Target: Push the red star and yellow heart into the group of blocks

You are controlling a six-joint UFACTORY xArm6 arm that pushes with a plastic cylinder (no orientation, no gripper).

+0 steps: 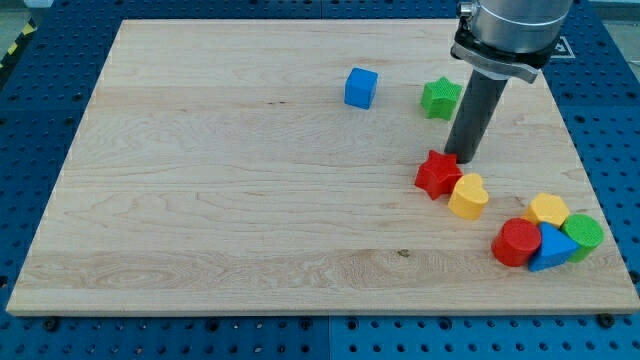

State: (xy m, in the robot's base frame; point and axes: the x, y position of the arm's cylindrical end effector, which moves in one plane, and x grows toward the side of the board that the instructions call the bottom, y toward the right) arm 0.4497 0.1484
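The red star lies right of the board's middle, touching the yellow heart at its lower right. My tip stands just above and right of the red star, at its upper right edge. The group sits at the view's lower right: a red cylinder, a blue triangle, a yellow block and a green block. The heart is a short gap up-left of the group.
A blue cube and a green star lie near the view's top, left of the rod. The wooden board ends close to the group at the right and bottom edges.
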